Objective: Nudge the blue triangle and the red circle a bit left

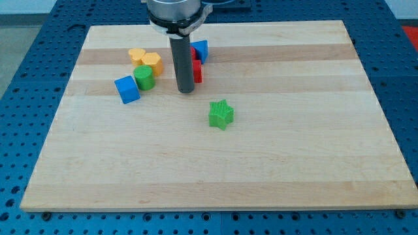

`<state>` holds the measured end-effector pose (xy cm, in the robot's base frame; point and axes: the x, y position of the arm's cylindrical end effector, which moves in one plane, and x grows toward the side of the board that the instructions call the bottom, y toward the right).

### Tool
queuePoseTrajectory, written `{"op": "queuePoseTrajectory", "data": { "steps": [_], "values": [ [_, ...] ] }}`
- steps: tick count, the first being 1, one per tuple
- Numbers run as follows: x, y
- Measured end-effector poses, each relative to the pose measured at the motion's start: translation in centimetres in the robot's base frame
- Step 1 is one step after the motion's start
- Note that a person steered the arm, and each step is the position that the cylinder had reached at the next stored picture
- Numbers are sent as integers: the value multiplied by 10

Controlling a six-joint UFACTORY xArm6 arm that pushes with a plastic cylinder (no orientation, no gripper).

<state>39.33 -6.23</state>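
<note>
My tip (186,91) rests on the board at the view's upper middle. The rod stands right in front of a red block (197,70) and hides most of it, so I cannot make out its shape. A blue block (200,50), the blue triangle, sits just above the red one, partly hidden by the rod. Both lie against the rod's right side. The tip is just left of and below the red block.
A yellow block (137,54) and a second yellow block (151,62) sit left of the rod, with a green cylinder (144,77) below them and a blue cube (127,89) further left. A green star (221,113) lies below right. The wooden board (261,170) ends in blue pegboard.
</note>
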Motion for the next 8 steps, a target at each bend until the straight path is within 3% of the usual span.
{"op": "queuePoseTrajectory", "data": {
  "steps": [6, 8],
  "values": [
    [12, 71],
    [-36, 116]
  ]
}}
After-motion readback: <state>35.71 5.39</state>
